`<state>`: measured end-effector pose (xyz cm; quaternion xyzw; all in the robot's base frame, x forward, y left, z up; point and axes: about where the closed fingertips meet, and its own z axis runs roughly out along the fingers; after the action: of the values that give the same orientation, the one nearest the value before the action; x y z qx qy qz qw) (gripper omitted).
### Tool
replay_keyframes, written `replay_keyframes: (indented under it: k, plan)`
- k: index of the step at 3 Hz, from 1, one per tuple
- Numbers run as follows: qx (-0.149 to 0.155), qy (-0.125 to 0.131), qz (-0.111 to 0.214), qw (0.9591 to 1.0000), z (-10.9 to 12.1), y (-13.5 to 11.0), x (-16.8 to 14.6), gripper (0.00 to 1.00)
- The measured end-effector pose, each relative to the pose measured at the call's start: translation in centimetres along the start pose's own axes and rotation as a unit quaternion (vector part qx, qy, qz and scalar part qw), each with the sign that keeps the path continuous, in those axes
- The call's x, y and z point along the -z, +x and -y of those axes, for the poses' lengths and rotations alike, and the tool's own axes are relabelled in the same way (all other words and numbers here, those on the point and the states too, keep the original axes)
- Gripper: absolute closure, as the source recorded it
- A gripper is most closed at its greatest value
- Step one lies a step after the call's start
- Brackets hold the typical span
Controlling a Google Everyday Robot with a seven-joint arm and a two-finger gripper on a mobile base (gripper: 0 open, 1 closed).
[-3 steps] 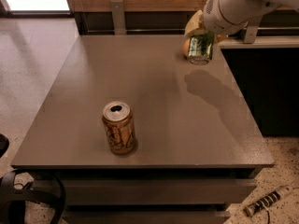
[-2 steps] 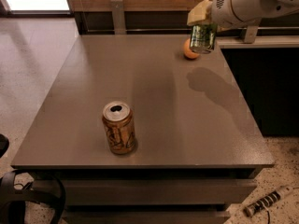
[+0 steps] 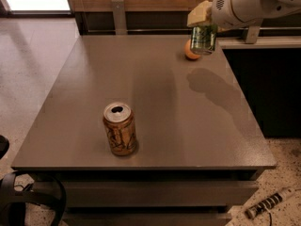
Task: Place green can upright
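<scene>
gripper (image 3: 202,21): pale two-finger tool on a white arm (image 3: 244,4), upper right of frame, over the table's far right corner; pinching the green can by its top end.
green can (image 3: 203,39): small aluminium drink can, dark green patterned body, silver ends; hangs clear of the tabletop, roughly upright, shadow on the surface below it.
orange ball (image 3: 189,52): small round orange object on the table, just beside the green can's lower end; touching or not, cannot tell.
orange-brown can (image 3: 120,128): aluminium can with dark scribbles, upright, lower left of centre, well apart from the gripper.
table (image 3: 155,79): flat grey matt top.
step in hand: holding the green can still above the table.
do it well: come straight down with the can's axis vertical, pick bare surface away from the orange ball and the right edge, seat the whole bottom rim flat before spreading the fingers, then lift straight up.
risk: light can tips if dragged sideways on release.
</scene>
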<state>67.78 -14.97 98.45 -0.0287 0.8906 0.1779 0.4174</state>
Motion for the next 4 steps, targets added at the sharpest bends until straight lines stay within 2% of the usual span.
replay_keyframes:
  k: [1, 2, 3, 4]
  plan:
    - [0.011, -0.034, 0.023, 0.9991, -0.3, 0.0, 0.0, 1.00]
    - [0.000, -0.063, 0.070, 0.9955, 1.1, -0.8, -2.6, 1.00]
    - [-0.049, -0.108, 0.156, 0.9807, 5.5, -3.7, -4.8, 1.00]
    - [-0.084, -0.175, 0.202, 0.9600, 10.0, -2.5, -2.7, 1.00]
